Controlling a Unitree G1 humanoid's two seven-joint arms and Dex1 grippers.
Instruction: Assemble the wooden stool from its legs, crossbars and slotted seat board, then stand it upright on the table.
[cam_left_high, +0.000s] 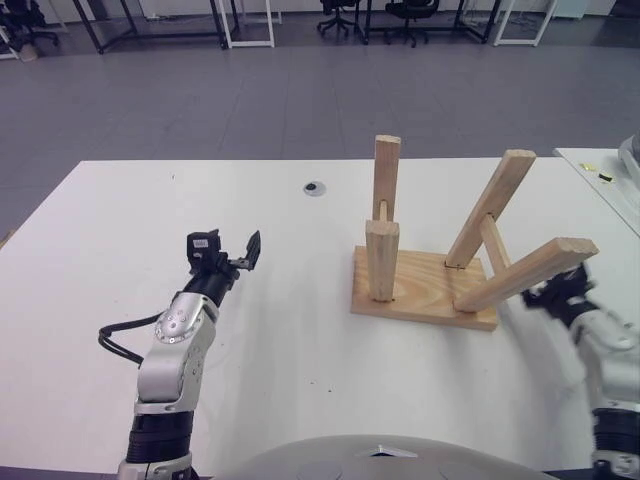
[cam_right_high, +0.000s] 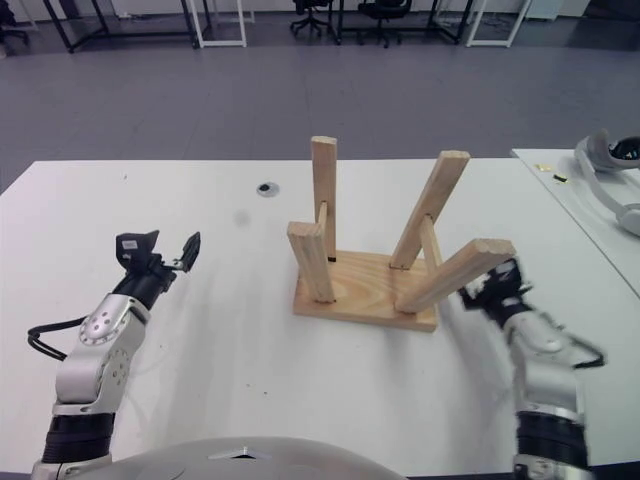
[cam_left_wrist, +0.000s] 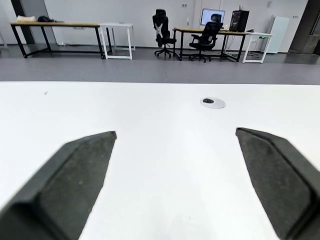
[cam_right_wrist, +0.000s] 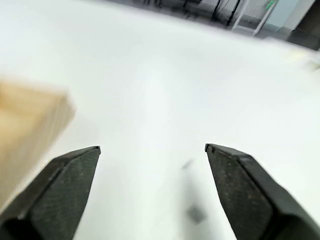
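The wooden stool lies upside down on the white table, its seat board (cam_left_high: 425, 292) flat and its legs pointing up. The two left legs (cam_left_high: 382, 258) stand upright with a short crossbar (cam_left_high: 381, 212) between them. The far right leg (cam_left_high: 492, 205) and the near right leg (cam_left_high: 525, 273) lean steeply to the right, joined by another crossbar (cam_left_high: 493, 245). My right gripper (cam_left_high: 560, 293) is open low over the table just right of the seat board, holding nothing. My left gripper (cam_left_high: 228, 250) hovers open over bare table, well left of the stool.
A round cable grommet (cam_left_high: 315, 188) sits in the table behind the stool's left side. A second table (cam_right_high: 590, 200) with a white object (cam_right_high: 610, 165) stands close on the right. Desks and office chairs stand far back across the grey floor.
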